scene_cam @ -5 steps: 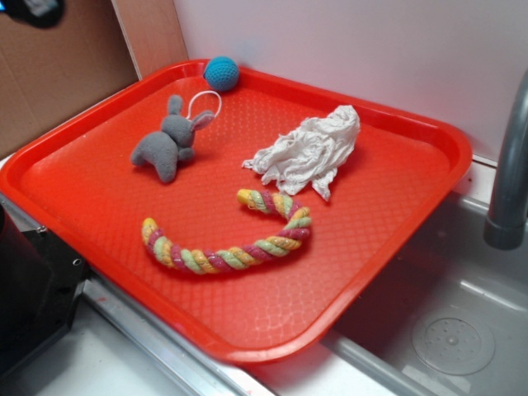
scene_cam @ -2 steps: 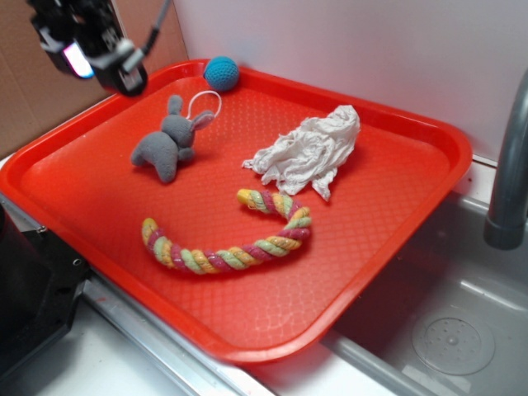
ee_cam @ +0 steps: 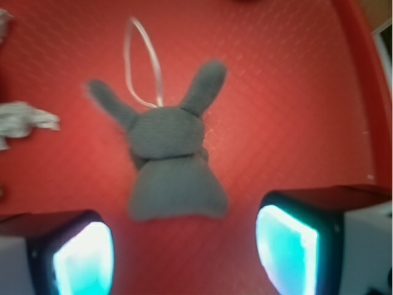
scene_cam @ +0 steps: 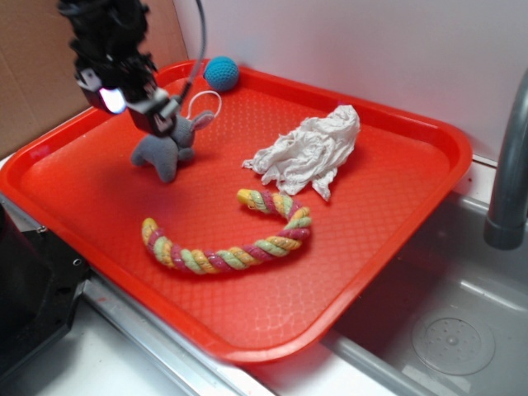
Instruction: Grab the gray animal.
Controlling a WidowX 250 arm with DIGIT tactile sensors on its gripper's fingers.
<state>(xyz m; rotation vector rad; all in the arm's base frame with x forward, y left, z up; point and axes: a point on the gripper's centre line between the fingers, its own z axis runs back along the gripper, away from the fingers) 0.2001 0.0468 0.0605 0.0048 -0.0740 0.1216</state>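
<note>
Since a moment ago the gripper (scene_cam: pixel 153 111) has come down from the tray's far-left corner and now hangs right over the rabbit (scene_cam: pixel 165 147), hiding its head and one ear in the exterior view. Nothing else on the tray (scene_cam: pixel 396 239) has shifted.

From the wrist view the rabbit (ee_cam: pixel 169 157) lies flat on the red surface, ears splayed away from the camera, its white string loop (ee_cam: pixel 142 58) stretched out beyond the head. Two fingers (ee_cam: pixel 288 246) with glowing teal pads stand wide apart at the bottom of that view, one on each side of the rabbit's body; the jaws are spread and hold nothing. Whether the pads touch the plush cannot be told, though a gap of red tray shows on either side.

The rabbit sits in the far-left part of the tray. A teal ball (scene_cam: pixel 221 73) rests against the far rim, near the loop. A crumpled white rag (scene_cam: pixel 309 150) lies toward the middle-right, well apart from the rabbit; a corner of the rag (ee_cam: pixel 24 120) shows at the wrist view's left edge. A braided rope (scene_cam: pixel 235 239) in pink, yellow and green curves across the near half. A gray faucet (scene_cam: pixel 511 165) stands at the right above a sink (scene_cam: pixel 445 330).
</note>
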